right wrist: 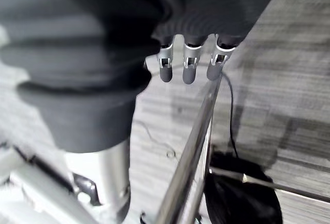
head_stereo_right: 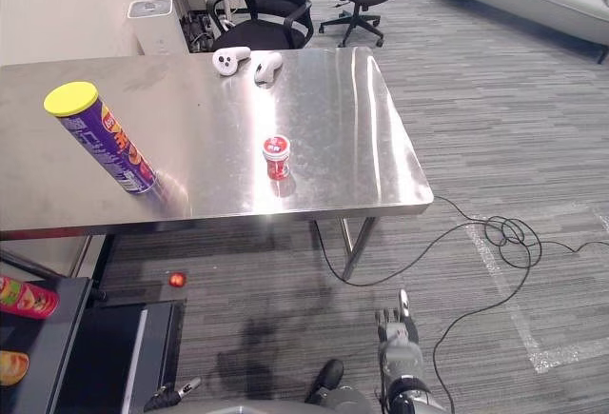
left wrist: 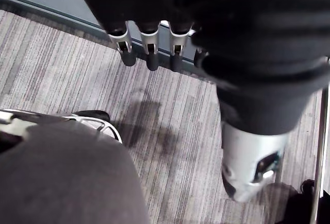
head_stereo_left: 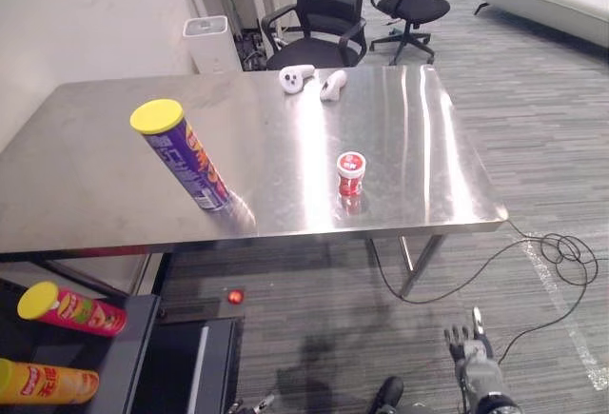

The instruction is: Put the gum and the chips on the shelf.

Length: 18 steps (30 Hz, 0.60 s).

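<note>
Both things I have to move stand on the steel worktop (head_stereo_left: 400, 128), neither picked up yet. The chips can (head_stereo_left: 184, 157), purple with a yellow lid, is upright in the left half of the frame. The gum jar (head_stereo_left: 351, 174), small and red with a white cap, is right of centre and near the worktop's front edge. They are well apart, with bare steel round each, so I judge either can be gripped without knocking the other. The gum looks the easier first reach because it sits so near the edge.

The shelf (head_stereo_left: 138, 324) is the dark unit in the lower left of the frame, below the level of the worktop. A red can (head_stereo_left: 71, 307) and an orange can (head_stereo_left: 48, 383) stand upright there, which suggests where mine belong. Two white controllers (head_stereo_left: 297, 76) rest at the far edge, out of the way.

My right hand (head_stereo_left: 473, 357) hangs low in the lower right of the frame, above the carpet, fingers straight and relaxed, holding nothing. My left hand (left wrist: 151, 49) is the same: fingers straight over the floor, touching nothing. Nothing has begun, I judge.
</note>
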Available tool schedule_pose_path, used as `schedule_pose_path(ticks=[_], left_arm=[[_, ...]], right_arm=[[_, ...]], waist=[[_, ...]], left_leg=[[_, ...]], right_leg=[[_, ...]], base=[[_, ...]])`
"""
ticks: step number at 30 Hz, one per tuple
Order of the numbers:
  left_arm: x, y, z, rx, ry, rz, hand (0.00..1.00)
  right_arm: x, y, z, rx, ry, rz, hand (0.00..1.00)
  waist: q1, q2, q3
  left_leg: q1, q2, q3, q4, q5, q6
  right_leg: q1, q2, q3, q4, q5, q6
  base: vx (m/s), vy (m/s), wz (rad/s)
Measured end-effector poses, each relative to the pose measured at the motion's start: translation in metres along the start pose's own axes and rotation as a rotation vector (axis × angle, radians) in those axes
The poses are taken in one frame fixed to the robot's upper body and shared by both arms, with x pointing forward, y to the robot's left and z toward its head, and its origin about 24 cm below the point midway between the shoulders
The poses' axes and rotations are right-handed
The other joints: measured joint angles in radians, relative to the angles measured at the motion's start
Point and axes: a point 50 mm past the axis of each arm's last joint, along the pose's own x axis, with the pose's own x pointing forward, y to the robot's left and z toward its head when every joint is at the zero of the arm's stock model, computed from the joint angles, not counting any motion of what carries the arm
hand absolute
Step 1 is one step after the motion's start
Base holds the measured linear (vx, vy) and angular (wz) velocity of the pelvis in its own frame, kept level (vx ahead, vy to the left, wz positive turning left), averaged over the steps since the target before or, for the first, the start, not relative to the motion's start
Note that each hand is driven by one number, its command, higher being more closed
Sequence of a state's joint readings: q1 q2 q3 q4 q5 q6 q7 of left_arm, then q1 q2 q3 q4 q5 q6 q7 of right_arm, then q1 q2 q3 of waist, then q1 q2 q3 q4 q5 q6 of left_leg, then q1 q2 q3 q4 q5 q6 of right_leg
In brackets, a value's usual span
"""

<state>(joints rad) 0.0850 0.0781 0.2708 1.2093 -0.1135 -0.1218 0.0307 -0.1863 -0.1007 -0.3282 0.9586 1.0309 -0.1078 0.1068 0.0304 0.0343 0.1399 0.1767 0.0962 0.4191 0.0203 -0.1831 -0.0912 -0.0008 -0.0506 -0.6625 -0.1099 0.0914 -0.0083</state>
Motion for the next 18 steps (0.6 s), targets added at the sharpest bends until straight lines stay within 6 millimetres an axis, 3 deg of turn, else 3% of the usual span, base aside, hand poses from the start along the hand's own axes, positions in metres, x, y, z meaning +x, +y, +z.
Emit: schedule_pose_path(ticks=[3,6,13,18], left_arm=[[0.000,-0.001,0.002,0.002,-0.010,-0.004,0.00],[0.000,-0.001,0.006,0.010,-0.027,-0.008,0.00],[0.000,-0.003,0.011,0.048,-0.054,-0.013,0.00],[0.000,-0.002,0.010,0.059,-0.061,-0.005,0.00]], right_arm=[[-0.002,0.047,0.031,-0.253,-0.144,0.200,0.00],[-0.012,0.064,0.054,-0.482,-0.285,0.258,0.00],[-0.027,0.054,0.065,-0.862,-0.398,0.155,0.00],[-0.035,0.037,0.064,-0.917,-0.381,0.119,0.00]], waist=[[0.000,-0.001,-0.001],[0.000,-0.009,-0.004],[-0.002,-0.011,-0.005],[-0.003,-0.018,-0.009]], left_leg=[[0.000,-0.001,0.001,0.002,0.000,0.000],[0.001,-0.004,0.002,0.014,0.000,0.000],[0.001,-0.018,-0.002,0.056,0.000,0.000],[0.003,-0.033,-0.021,0.080,0.000,0.000]], right_leg=[[0.001,-0.002,0.002,0.003,0.000,0.000],[0.007,-0.007,0.005,0.003,0.001,0.000],[0.028,-0.034,0.016,0.003,0.010,0.015],[0.041,-0.054,0.035,0.003,0.018,0.026]], base=[[0.04,0.083,-0.01],[0.04,0.081,-0.01],[0.04,0.108,0.03],[0.03,0.143,0.02]])
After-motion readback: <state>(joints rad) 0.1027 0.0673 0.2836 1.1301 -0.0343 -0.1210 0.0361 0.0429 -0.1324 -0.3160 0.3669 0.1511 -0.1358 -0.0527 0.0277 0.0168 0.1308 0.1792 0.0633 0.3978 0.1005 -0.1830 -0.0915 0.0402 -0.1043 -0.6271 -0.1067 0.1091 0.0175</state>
